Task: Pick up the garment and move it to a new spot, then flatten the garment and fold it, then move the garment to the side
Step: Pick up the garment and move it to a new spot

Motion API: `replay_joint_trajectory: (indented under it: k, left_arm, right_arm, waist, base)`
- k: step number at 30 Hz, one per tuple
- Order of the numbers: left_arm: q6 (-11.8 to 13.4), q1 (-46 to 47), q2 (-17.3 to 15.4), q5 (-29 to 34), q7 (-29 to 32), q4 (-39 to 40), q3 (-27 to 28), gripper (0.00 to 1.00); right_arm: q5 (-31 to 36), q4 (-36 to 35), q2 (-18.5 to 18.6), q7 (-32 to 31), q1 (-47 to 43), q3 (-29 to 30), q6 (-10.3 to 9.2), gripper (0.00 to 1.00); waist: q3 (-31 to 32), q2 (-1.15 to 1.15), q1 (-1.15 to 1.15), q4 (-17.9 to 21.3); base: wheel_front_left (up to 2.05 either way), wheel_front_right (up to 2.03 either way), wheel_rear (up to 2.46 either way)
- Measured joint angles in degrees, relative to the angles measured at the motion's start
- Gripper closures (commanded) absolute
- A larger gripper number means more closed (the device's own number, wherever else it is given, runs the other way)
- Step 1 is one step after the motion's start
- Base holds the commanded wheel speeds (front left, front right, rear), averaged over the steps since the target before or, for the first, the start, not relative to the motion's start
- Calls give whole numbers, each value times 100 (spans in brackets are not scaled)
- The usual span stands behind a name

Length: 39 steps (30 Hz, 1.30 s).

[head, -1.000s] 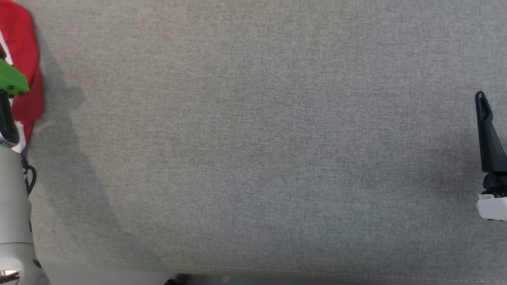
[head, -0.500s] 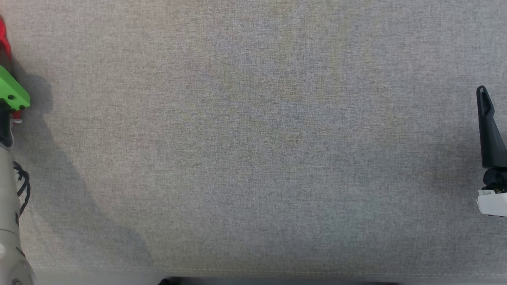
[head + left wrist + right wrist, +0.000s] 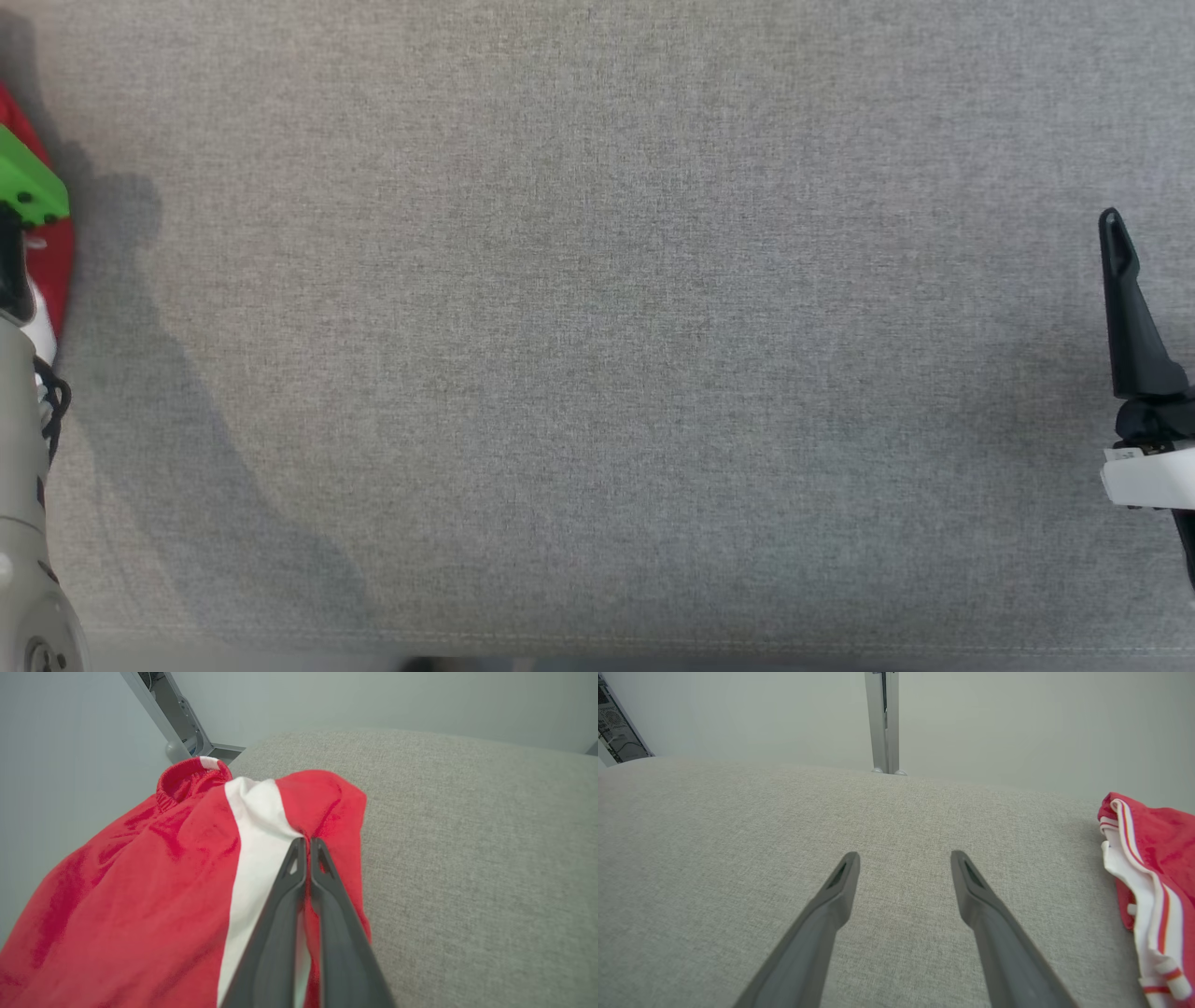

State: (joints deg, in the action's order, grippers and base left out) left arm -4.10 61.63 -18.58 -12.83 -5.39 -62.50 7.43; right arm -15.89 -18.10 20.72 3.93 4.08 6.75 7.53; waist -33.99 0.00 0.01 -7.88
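Garment (image 3: 140,896), red with a white stripe and elastic waistband, lies bunched at the left edge of the bench (image 3: 714,835), the left gripper (image 3: 306,843) with jaws clenched on a fold beside the stripe, the right gripper (image 3: 904,858) with jaws released over bare bench, and more red showing in the head view than half a second ago.

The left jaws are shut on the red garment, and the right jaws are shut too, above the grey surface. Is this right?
Not quite: the right gripper holds its jaws wide open above the grey surface, as the right wrist view shows. The left gripper is shut on the red garment.
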Motion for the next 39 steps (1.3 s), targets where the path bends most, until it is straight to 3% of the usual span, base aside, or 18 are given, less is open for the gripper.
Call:
replay_joint_trajectory:
  k: [8, 16, 24, 30, 39]
  left_arm:
    - [-102, 315, -138, 109, -611, 354, -190, 100]
    - [-202, 665, -143, 298, -683, 1163, -611, 100]
    - [-269, 779, 111, 390, -252, 2371, -1138, 100]
    - [-300, 773, 510, 392, 223, 3301, -1700, 100]
    - [-321, 112, 1040, 157, 511, 3878, -2421, 100]
  right_arm:
    - [-23, 380, -226, 222, 98, -233, -1, 0]
    - [-68, 937, -566, 560, 208, -487, 0, 0]
    - [-119, 1450, -882, 848, 280, -672, -1, 0]
    - [-163, 1794, -1048, 1001, 355, -764, -1, 0]
    - [-210, 2078, -1221, 1088, 446, -850, -1, 0]
  waist:
    - [368, 0, 0, 90]
    - [781, 0, 0, 392]
    - [1086, 0, -1, 894]
    - [1273, 0, -1, 1371]
    - [1502, 0, -1, 1922]
  base:
    - [0, 0, 0]
    - [0, 0, 0]
    - [0, 0, 0]
    - [0, 0, 0]
    - [0, 0, 0]
